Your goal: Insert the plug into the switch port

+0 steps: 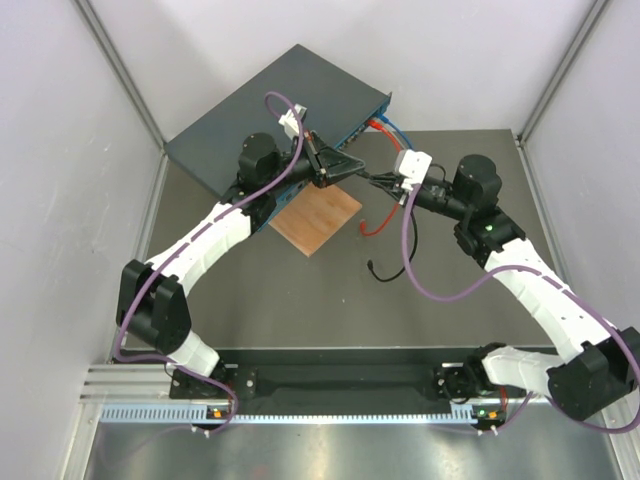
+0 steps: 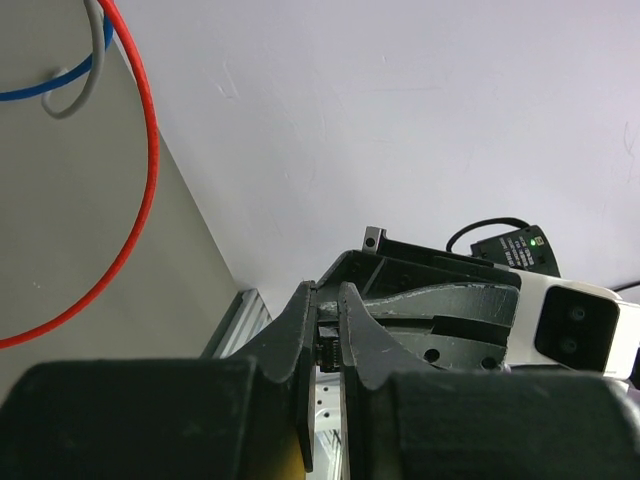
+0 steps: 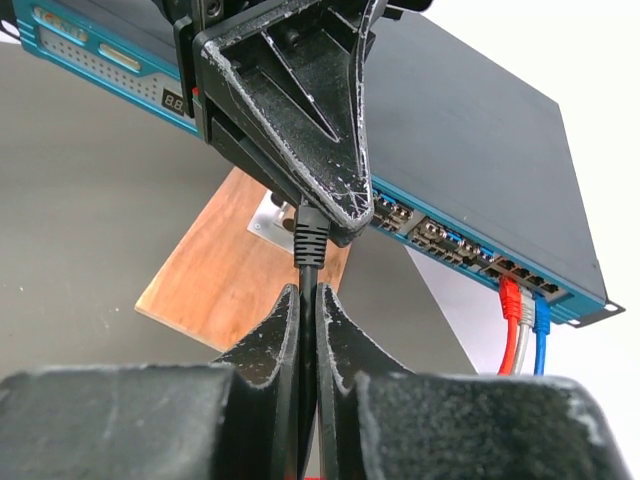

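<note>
Right gripper (image 3: 308, 297) pinches the thin black cable (image 3: 308, 278) shut, left gripper (image 2: 328, 325) clamped on its ribbed plug (image 3: 310, 243).

Left pincer (image 2: 327, 300) clamped on plug (image 2: 326, 345); red cable (image 2: 154, 170) loops at left.

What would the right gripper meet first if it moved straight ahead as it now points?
Most likely the left gripper, just ahead, holding the end of the black cable that the right gripper pinches; the switch lies beyond.
</note>
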Controlling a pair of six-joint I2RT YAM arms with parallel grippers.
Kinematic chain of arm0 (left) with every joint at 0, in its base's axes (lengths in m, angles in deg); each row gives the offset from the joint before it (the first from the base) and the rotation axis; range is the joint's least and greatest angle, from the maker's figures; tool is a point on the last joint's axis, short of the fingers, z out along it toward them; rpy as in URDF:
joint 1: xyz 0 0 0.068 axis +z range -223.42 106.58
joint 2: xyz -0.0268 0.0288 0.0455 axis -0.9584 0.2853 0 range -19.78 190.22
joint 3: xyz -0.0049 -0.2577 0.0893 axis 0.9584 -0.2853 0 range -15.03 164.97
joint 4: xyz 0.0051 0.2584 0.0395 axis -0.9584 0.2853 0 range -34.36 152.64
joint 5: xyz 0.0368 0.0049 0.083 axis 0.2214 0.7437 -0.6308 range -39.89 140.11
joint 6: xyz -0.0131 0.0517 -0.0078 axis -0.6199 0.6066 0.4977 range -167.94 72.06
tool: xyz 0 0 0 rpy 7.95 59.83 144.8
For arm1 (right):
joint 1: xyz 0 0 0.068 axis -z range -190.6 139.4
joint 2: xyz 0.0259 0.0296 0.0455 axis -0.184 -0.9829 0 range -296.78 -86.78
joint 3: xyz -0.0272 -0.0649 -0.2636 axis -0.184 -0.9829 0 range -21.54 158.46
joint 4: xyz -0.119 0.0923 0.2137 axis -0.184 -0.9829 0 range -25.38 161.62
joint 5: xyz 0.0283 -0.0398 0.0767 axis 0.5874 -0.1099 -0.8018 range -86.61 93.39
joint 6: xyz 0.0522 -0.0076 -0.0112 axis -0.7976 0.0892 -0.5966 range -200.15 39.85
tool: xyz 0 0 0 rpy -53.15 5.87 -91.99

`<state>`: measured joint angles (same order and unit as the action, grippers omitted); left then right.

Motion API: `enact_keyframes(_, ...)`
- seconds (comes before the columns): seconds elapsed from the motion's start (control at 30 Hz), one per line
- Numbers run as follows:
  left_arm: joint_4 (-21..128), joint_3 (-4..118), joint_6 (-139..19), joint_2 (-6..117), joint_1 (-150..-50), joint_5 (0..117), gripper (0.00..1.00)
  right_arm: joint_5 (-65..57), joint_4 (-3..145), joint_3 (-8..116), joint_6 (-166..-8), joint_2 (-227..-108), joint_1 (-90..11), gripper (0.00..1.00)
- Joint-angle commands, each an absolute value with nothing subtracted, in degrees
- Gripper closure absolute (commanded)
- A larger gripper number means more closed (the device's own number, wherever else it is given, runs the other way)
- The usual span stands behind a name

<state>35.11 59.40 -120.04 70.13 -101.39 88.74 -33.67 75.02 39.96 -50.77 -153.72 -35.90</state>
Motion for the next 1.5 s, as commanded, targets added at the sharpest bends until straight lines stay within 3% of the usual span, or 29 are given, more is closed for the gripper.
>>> enact_keyframes(0.0,32.34,59.24,-119.75,69.17,-101.20,88.87,1.00,-33.80,75.75,41.12,-51.67,-153.92,-35.47,1.00)
enact_keyframes(0.03,32.87,59.32,-119.49,69.17,-101.11,88.52,0.94,-33.36,74.71,41.91,-52.20,-154.28,-35.30,1.00)
enact_keyframes(0.07,33.14,59.41,-118.53,69.25,-100.67,88.17,0.77,-32.74,71.82,44.44,-52.73,-155.41,-35.12,1.00)
enact_keyframes(0.13,34.01,60.28,-117.47,69.34,-100.06,87.90,0.55,-31.87,66.81,47.35,-52.21,-157.17,-34.68,1.00)
enact_keyframes(0.17,34.28,60.64,-116.77,69.34,-98.92,87.64,0.39,-29.68,62.26,50.50,-52.12,-158.66,-34.42,1.00)
enact_keyframes(0.27,34.81,63.19,-114.49,69.25,-96.38,87.81,0.27,-26.08,54.69,56.48,-52.20,-162.09,-33.72,1.00)
enact_keyframes(0.43,36.56,67.93,-107.81,67.94,-94.26,88.61,0.23,-22.02,44.39,67.20,-54.66,-167.81,-32.93,1.00)
enact_keyframes(0.77,58.09,72.77,-77.85,63.81,-94.25,77.89,0.19,-13.32,31.56,80.83,-61.17,-178.08,-31.61,1.00)
enact_keyframes(1.13,61.62,72.07,-73.43,63.81,-94.26,75.77,0.16,-8.22,25.13,95.52,-66.18,-189.34,-31.69,1.00)
enact_keyframes(1.47,59.68,70.66,-74.66,63.37,-94.25,75.60,0.16,-7.07,29.16,96.15,-67.32,-191.37,-32.66,1.00)
